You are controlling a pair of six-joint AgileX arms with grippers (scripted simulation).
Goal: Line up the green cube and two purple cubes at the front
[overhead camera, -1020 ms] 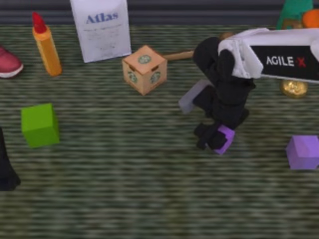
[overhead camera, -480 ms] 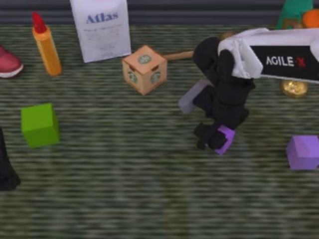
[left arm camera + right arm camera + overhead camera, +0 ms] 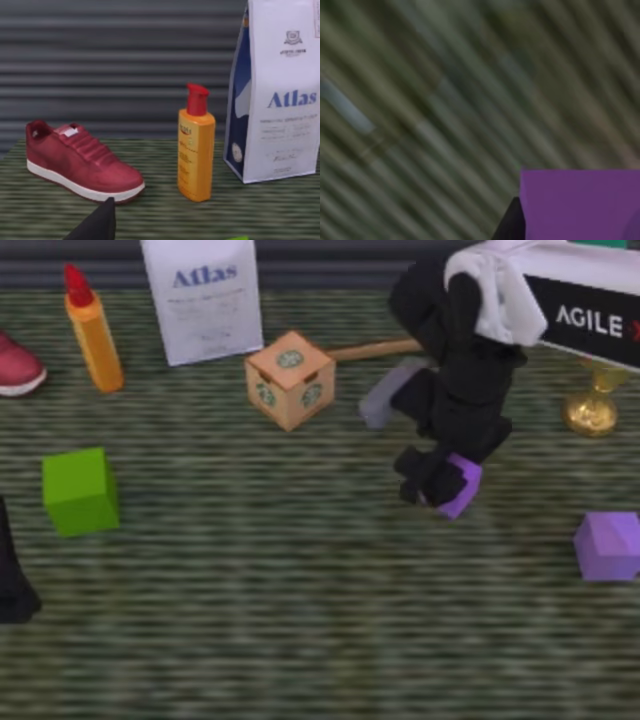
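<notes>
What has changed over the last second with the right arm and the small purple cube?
The right end effector, shut on the small purple cube, has carried it toward the back of the table and a little to the right. The green cube, the paler purple cube and the left end effector at the left edge stayed put.
</notes>
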